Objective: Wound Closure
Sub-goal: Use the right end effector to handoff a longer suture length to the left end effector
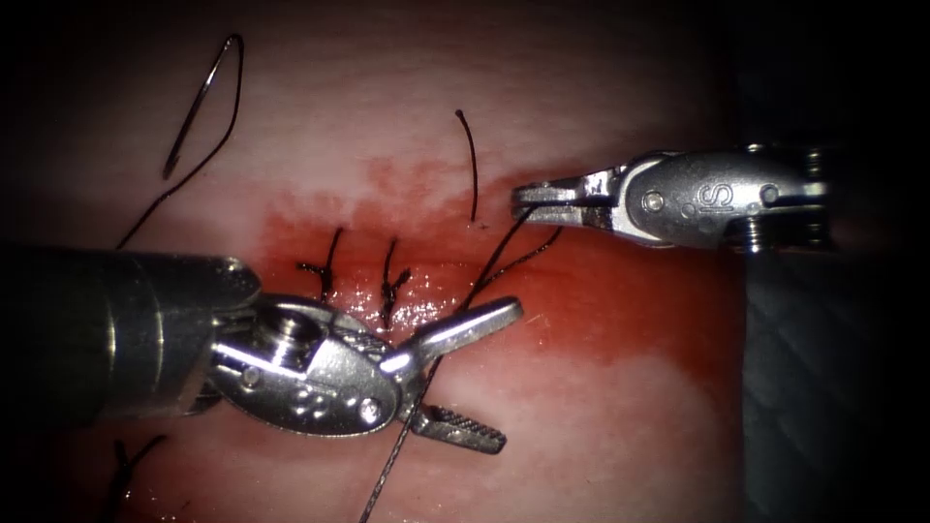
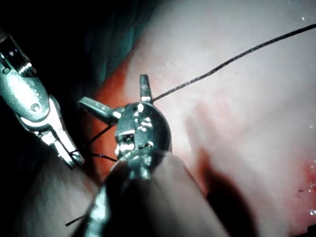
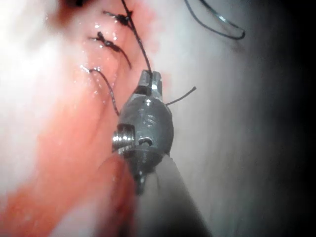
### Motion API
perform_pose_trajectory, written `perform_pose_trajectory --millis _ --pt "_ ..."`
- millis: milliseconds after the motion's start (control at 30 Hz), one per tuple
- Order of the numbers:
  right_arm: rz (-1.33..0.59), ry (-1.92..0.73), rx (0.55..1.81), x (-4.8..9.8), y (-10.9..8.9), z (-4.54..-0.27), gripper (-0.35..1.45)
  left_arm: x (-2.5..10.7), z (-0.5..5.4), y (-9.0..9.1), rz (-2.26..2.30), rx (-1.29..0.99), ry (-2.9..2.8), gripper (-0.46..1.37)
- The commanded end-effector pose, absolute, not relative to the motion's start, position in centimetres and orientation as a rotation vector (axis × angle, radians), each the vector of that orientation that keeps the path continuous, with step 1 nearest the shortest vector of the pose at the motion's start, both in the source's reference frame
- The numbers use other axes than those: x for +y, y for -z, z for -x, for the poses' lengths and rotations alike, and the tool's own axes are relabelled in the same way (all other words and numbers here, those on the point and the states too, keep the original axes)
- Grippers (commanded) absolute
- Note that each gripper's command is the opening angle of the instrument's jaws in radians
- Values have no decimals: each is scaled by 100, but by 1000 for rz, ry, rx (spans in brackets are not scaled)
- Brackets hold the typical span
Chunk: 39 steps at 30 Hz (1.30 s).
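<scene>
The curved needle (image 1: 199, 102) lies free on the tissue (image 1: 581, 77) at far left, the left tool (image 1: 467, 373) gapes empty astride the thread (image 1: 412, 426), and the right tool (image 1: 523, 199) pinches that thread beside the stitched cut (image 1: 387, 291).

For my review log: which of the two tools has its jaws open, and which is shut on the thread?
The left tool has its jaws spread wide, holding nothing, with the thread running between them. The right tool is shut on that thread. The needle lies free on the tissue.
</scene>
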State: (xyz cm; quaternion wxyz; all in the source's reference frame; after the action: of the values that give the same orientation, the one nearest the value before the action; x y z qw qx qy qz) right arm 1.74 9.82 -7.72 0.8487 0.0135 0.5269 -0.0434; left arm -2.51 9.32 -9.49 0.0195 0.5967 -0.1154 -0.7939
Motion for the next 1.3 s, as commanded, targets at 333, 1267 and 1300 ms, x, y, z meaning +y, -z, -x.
perform_pose_trajectory --millis 333,1267,1300 --pt "-29 81 1113 986 781 -177 -35 922 238 939 -1840 -363 2446 63" --pt "-30 81 1113 986 782 -176 -35 899 217 941 -1792 -342 2449 69" --pt "-30 81 1113 986 782 -176 -35 898 217 943 -1788 -346 2445 68"
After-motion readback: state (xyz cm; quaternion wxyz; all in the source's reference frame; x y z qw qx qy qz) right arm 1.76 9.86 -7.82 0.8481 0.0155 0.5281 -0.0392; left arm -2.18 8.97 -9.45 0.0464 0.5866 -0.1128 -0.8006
